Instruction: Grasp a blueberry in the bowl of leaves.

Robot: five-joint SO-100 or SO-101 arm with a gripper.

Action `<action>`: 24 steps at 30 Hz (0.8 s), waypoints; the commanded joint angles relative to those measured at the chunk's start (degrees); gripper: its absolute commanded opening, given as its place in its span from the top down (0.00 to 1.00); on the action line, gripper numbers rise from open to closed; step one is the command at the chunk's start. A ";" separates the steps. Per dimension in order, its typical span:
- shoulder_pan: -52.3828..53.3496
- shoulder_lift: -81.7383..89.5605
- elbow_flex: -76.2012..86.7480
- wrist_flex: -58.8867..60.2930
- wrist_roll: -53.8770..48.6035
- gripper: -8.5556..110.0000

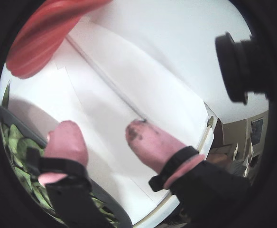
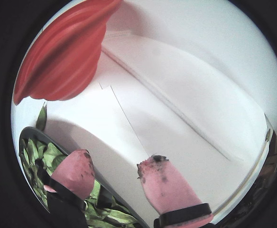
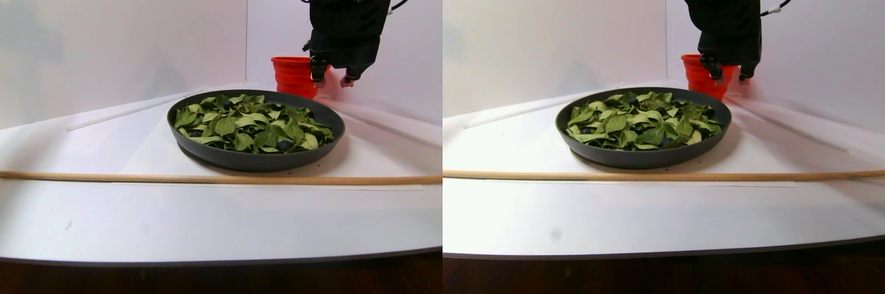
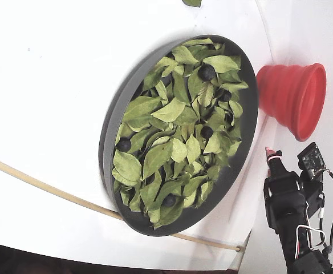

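Observation:
The dark grey bowl is heaped with green leaves. Several small blueberries lie among them, one at the left and one near the front in the stereo pair view. My gripper hangs open and empty above the white table, just outside the bowl's rim, beside the bowl and the red cup. In both wrist views the pink stained fingertips stand a little apart with nothing between them. The bowl's rim and leaves show under the left finger. No berry shows in either wrist view.
A red ribbed cup stands upright close beyond the gripper, and it also shows in the stereo pair view. A thin wooden stick lies across the table in front of the bowl. A white wall rises behind.

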 commanded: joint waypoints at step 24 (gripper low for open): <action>-2.37 10.28 4.22 -1.05 -0.18 0.77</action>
